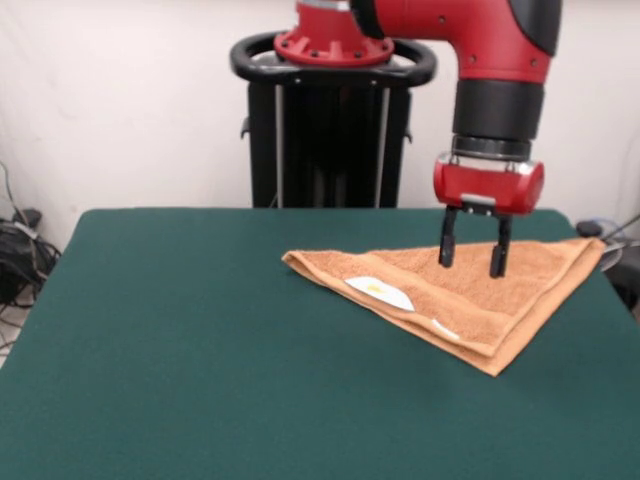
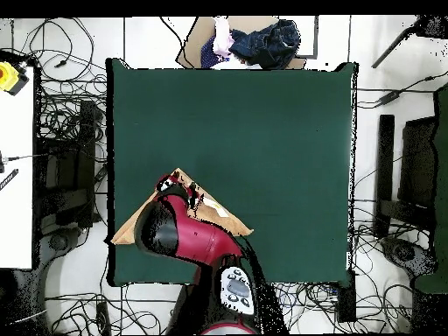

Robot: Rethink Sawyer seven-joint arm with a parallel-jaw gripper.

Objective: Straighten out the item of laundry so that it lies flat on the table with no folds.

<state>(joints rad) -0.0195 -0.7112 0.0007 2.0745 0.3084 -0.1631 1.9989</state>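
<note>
The item of laundry (image 1: 470,290), a light orange towel, lies folded into a triangle on the right side of the green table (image 1: 200,340). Two small white labels show near its front fold. One corner reaches the table's right edge. My gripper (image 1: 473,260) hangs at a slight tilt over the towel's upper middle, open, its two black fingertips just above or touching the cloth, with nothing held between them. From overhead the towel (image 2: 140,223) pokes out from under my arm at the table's left edge, and the gripper (image 2: 175,188) sits over its top corner.
The black pedestal (image 1: 330,120) stands behind the table's far edge. Cables (image 1: 20,250) lie on the floor at the left. In the overhead view a heap of clothes (image 2: 258,42) rests beyond the table's far edge, and cables surround the table.
</note>
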